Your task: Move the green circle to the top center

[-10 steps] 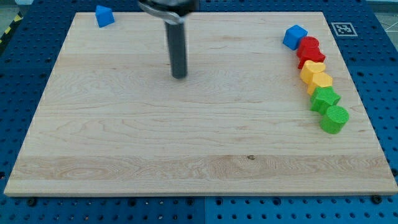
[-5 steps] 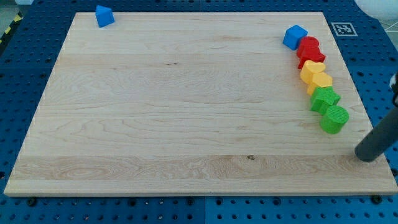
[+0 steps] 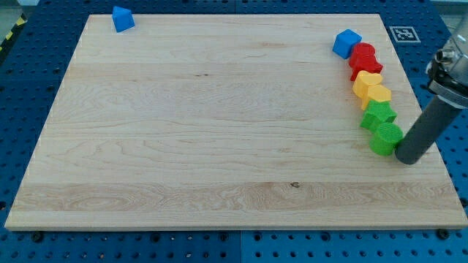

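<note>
Green circle barely started toward top centre

My tip (image 3: 407, 158) presses against the green circle (image 3: 385, 139) near the board's (image 3: 219, 146) right edge; the whole trip to the top centre remains.

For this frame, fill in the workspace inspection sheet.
Surface: wooden board, bare across its middle.
Job's things: green circle near the view's right edge, lowest in a column of blocks.
Clutter: green block, two yellow blocks, red blocks, blue block stacked up the column; blue block at the view's top left.
Gripper: none; my tip sits against the green circle's right side.
Cables: nothing seen.
Surroundings: blue perforated table, marker tag.
</note>
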Robot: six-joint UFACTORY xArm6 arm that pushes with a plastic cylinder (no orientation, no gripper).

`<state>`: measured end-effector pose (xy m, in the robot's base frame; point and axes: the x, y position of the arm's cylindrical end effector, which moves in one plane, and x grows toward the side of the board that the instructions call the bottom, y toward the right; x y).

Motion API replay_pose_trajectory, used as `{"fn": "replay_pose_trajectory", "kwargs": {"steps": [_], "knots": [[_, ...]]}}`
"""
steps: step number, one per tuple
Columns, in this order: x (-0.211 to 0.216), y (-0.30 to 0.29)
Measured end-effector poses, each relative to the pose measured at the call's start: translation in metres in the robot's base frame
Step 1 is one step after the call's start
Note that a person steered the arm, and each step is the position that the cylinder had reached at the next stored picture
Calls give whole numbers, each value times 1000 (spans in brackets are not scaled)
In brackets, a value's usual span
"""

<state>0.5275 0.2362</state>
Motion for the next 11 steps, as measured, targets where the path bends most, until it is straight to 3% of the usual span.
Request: {"fn": "replay_pose_trajectory", "kwargs": {"steps": [5, 7, 8, 9, 11], "knots": [[-56, -112], [-106, -114], [-99, -106], [-119, -100], [-172, -163]]}}
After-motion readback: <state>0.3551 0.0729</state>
